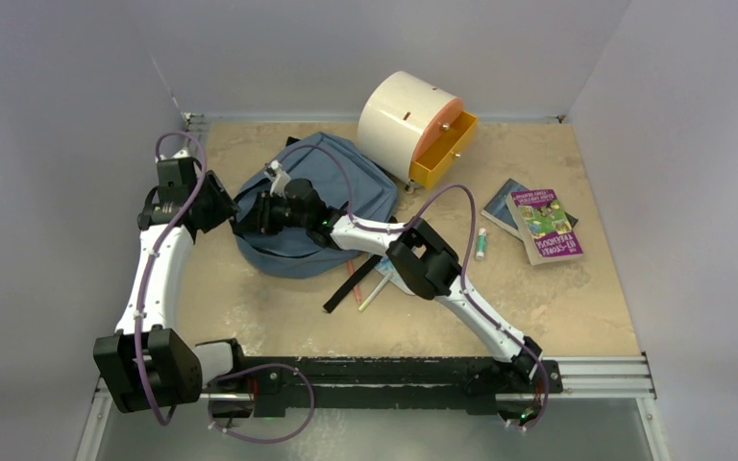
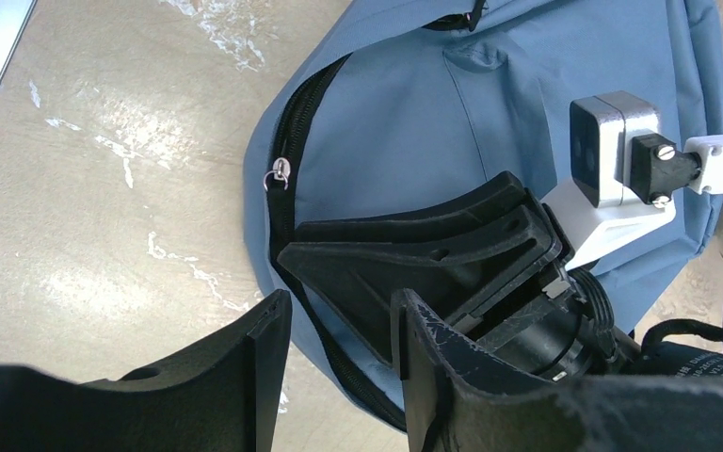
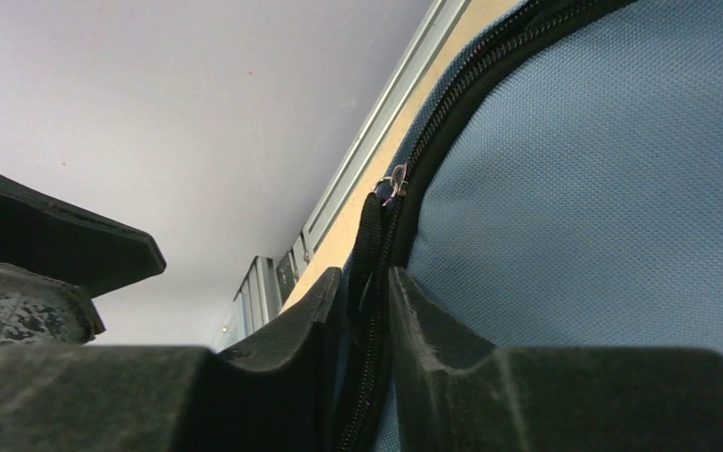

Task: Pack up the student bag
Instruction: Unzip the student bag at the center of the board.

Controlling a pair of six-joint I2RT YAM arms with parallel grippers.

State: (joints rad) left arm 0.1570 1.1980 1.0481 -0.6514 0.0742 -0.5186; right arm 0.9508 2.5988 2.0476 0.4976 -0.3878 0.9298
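My right claw point(image 3: 365, 282) pinched the black zipper seam point(image 3: 383, 240) of the slate-blue student bag point(image 1: 351, 187). My left claw point(image 2: 339, 306) stood spread beside it.

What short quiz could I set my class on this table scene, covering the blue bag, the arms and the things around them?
1. True or false: the right claw is pinching the zipper edge of the student bag.
2. Pick one. The orange drawer of the cream cabinet is: A) pushed shut, B) pulled open, C) lying on the table.
3. Fill in the gap: in the top view, the books lie to the ____ of the bag.

Key: 1 true; 2 B; 3 right.
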